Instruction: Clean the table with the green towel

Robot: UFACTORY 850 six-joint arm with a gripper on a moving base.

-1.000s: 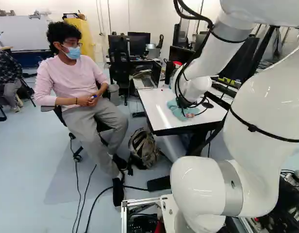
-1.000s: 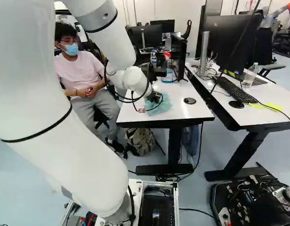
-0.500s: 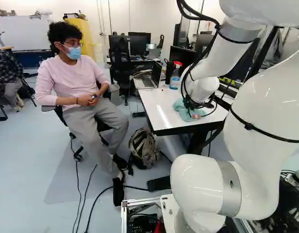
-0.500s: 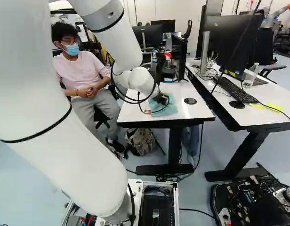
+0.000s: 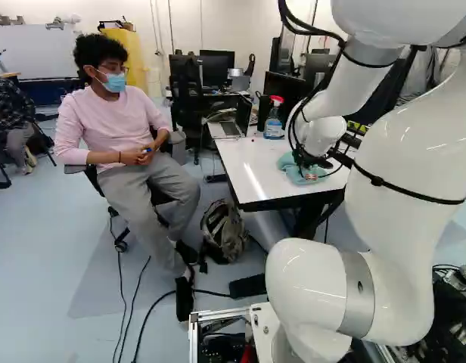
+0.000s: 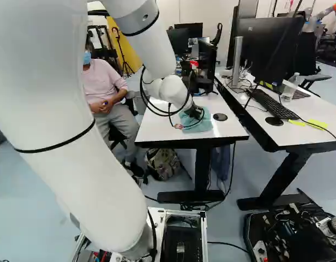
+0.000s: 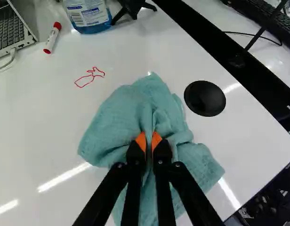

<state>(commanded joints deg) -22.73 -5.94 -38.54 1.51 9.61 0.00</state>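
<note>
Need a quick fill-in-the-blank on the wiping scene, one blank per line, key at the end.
The gripper pinches the towel between pads coloured ____.
The doodle on the table is drawn in ____.
The spray bottle holds ____ liquid.
The black cover beside the towel is ____ in shape.

Missing words: orange; red; blue; round.

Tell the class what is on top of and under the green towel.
On the green towel, the tool pinches a raised fold. Beneath lies the white tabletop; whether marks or small things are underneath cannot be seen, since the towel covers that patch.
</note>
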